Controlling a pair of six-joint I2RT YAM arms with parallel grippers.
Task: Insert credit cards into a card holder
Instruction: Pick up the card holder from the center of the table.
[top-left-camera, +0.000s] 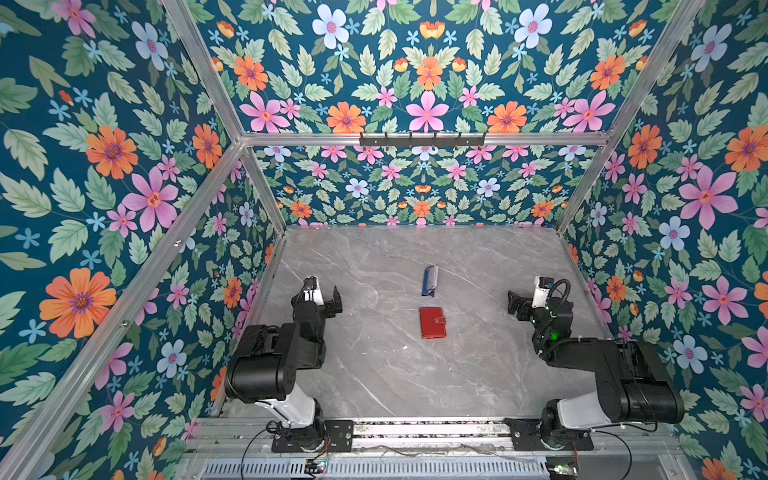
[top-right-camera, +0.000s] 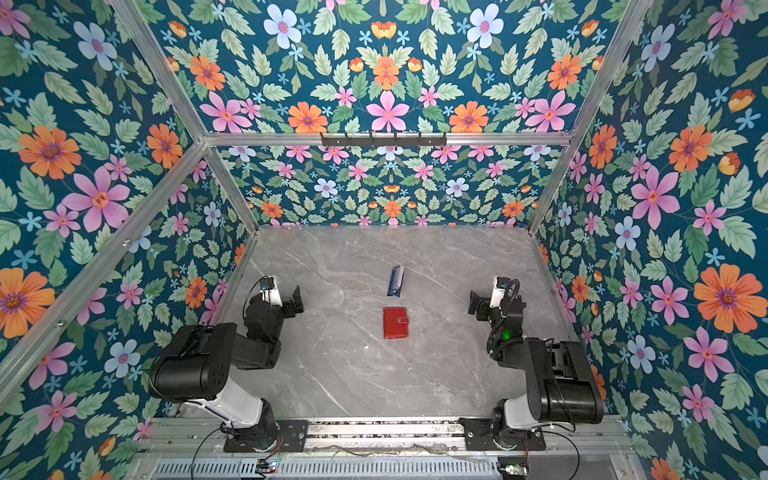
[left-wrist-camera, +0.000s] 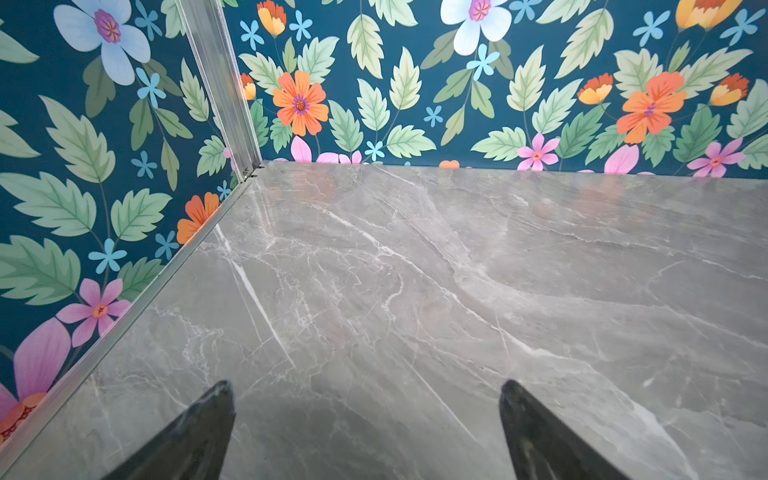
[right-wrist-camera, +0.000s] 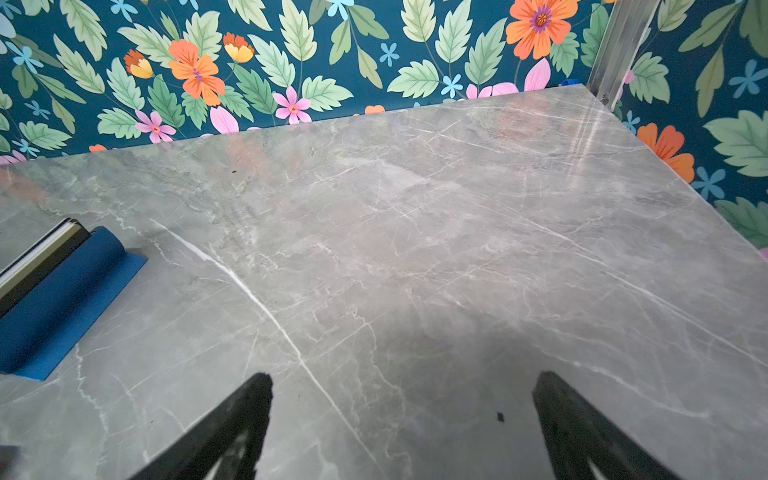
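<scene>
1. Progress check: nothing is happening with the cards yet as far as I can tell. The job is sitting at the very start.
2. The red wallet (top-left-camera: 432, 322) is lying flat around the middle of the table (top-left-camera: 374, 374), between the two arms. It's looking closed, with its snap tab (top-left-camera: 439, 321) folded over the front. No card is poking out of it in both top views.
3. The cards (right-wrist-camera: 39, 253) are standing on edge in a blue rack (top-left-camera: 429, 281), which is sitting just on the far side of the wallet, apart from it. I can't count them; only a few thin edges are showing in the right wrist view.
4. The left gripper (left-wrist-camera: 365, 386) is hanging over bare table on the left, jaws spread wide, holding nothing.
5. The right gripper (right-wrist-camera: 403, 376) is doing the same on the right: jaws wide apart, empty, with the rack off to its side and nothing between its fingers.
6. Both grippers are sitting well apart from the wallet and the rack.
7. What's left, I'm guessing, is basically everything: unsnapping and opening the wallet, pulling a card from the rack, sliding it into a sleeve, then repeating. Opening that wallet is probably needing both arms.
</scene>
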